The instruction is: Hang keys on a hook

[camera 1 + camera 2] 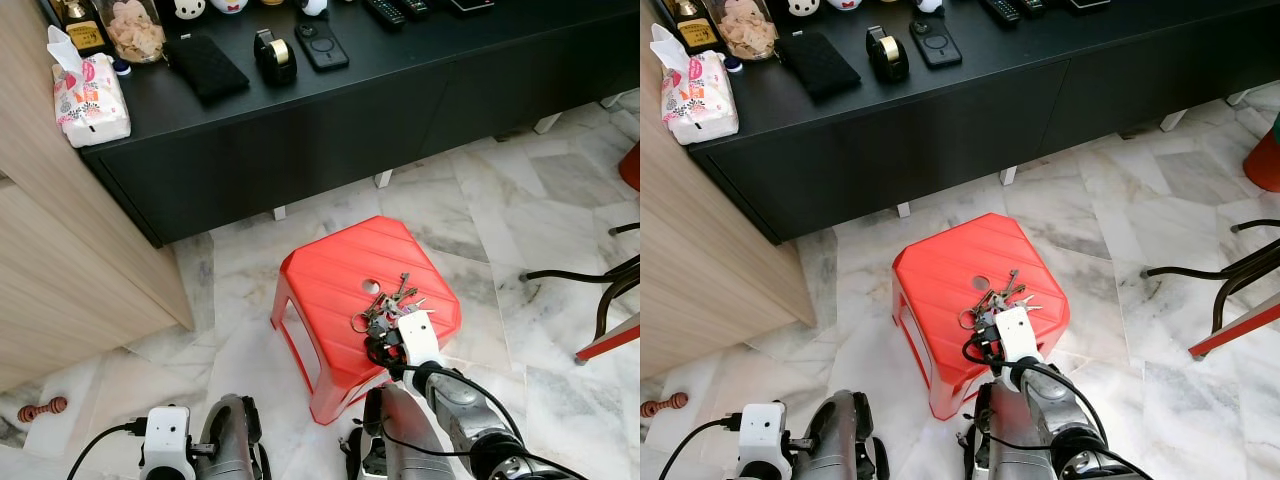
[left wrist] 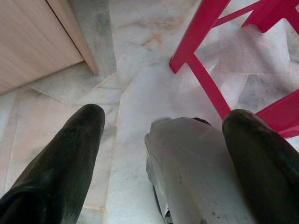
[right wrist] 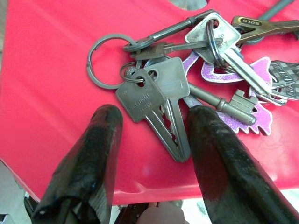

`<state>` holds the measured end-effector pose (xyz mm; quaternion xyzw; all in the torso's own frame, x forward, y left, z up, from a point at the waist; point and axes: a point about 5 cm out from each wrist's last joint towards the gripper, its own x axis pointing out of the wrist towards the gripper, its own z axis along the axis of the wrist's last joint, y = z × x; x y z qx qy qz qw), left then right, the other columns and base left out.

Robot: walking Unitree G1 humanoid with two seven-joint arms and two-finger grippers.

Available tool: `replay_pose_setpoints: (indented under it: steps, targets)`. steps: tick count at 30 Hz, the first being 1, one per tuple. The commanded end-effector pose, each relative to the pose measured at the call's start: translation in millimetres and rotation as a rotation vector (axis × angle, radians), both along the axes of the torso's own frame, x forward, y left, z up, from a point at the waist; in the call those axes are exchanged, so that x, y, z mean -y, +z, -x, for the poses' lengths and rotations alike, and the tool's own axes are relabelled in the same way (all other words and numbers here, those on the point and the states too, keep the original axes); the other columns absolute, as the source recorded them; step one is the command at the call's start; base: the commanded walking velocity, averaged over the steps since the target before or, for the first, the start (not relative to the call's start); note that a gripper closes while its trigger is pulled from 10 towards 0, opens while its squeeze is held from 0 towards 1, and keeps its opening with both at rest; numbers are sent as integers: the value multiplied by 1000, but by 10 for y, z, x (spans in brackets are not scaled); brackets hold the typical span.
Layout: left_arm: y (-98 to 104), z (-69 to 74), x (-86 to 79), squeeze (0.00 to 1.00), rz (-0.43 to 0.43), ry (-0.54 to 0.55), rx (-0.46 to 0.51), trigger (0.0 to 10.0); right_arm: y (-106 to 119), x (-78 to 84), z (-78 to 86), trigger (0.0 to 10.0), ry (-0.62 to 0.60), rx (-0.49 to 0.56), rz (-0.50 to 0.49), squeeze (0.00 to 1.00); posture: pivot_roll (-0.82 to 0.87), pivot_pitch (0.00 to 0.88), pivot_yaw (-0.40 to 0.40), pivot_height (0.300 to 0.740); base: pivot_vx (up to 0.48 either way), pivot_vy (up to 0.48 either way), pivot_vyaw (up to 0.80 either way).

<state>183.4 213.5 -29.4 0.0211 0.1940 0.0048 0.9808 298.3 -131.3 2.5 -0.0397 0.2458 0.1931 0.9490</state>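
Observation:
A bunch of keys (image 3: 187, 79) on metal rings, with a purple glitter tag (image 3: 243, 112), lies on top of the red plastic stool (image 1: 340, 265), towards its near right corner beside a small hole. My right gripper (image 3: 154, 119) is down at the stool's near edge, open. Its two black fingers (image 3: 98, 140) straddle the two nearest silver keys, with the tips resting at the stool top. In the eye views that gripper (image 1: 380, 340) sits just before the keys (image 1: 392, 303). My left gripper (image 2: 166, 114) hangs low over the floor beside the stool, open and empty.
A long black sideboard (image 1: 300, 120) stands behind the stool, carrying a tissue pack (image 1: 90, 100), a black pouch, a tape dispenser and a phone. A pale wooden cabinet (image 1: 60, 260) is on the left. Black chair legs (image 1: 600, 290) stand at the right. The floor is marble.

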Motion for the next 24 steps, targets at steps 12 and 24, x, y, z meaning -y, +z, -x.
replay_pose_setpoints:
  steps: [12,24]
  targets:
    - [-251,134,101,0,20,-36,-168,10000,-17,107,17,0,-89,13,-17,0,131,263,-70,620,0,0,0]
    - [-241,-65,68,0,9,-26,-177,10000,216,145,-137,0,-162,167,-101,0,121,187,-67,620,0,0,0]
